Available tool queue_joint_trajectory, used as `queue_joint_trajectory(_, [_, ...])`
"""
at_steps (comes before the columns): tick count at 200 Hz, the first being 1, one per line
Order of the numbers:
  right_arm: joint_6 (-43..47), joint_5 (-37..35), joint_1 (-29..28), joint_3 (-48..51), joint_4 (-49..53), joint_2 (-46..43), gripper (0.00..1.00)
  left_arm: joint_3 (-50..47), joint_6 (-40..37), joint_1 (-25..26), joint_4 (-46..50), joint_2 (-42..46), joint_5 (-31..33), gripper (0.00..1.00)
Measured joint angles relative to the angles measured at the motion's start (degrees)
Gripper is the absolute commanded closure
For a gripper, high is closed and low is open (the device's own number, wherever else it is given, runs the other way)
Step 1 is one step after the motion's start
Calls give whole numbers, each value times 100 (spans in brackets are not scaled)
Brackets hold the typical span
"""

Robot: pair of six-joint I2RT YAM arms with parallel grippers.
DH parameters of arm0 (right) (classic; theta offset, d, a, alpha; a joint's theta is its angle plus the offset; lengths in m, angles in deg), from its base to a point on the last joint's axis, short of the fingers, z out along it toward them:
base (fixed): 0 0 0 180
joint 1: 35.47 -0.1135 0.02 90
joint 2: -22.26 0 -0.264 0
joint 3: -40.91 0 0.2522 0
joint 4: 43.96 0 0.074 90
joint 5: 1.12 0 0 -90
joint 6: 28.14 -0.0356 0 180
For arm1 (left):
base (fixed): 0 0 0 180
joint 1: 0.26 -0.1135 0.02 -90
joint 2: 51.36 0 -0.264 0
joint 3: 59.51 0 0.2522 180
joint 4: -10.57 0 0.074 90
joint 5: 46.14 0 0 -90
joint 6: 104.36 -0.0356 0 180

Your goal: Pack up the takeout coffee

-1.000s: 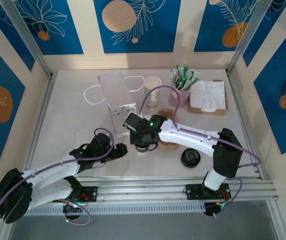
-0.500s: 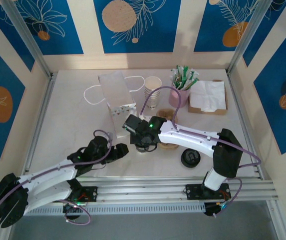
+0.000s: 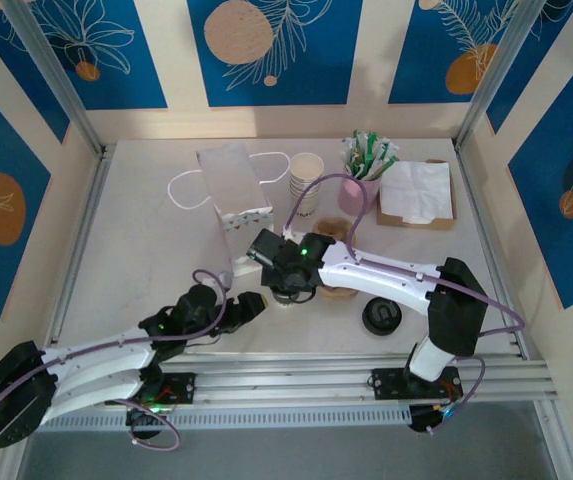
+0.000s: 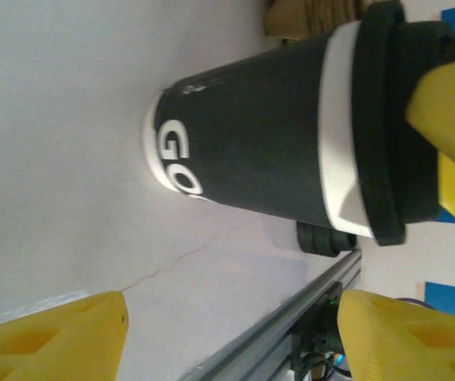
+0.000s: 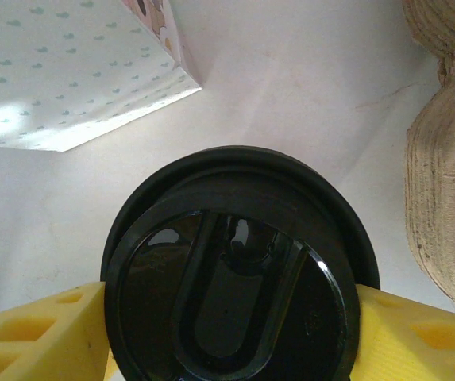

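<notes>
The left fingers stand wide apart with nothing between them. The takeout coffee stands just ahead of their tips, untouched by them, and its base looks to be on the surface or barely off it. The right fingers reach down from above and are closed against both sides of its black lid, so the cup is gripped at the top only. Ahead and to the left of the right fingers lies the patterned paper bag, and close on their right is the moulded pulp carrier. A lid grip could pull the lid off, so the lift should probably be straight, slow and upright. Then carry right, centre the cup over a slot and seat it fully before letting go, but first bring the left fingers in to hold the cup.
</notes>
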Motion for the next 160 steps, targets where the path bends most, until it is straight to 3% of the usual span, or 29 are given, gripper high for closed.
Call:
queue_joint_trajectory(41, [-85, 2, 0, 0, 0, 4, 29, -101, 284, 79, -833, -367, 59, 30])
queue_joint_trajectory(160, [-645, 240, 46, -72, 50, 2, 30, -184, 616, 275, -1580, -553, 490, 30])
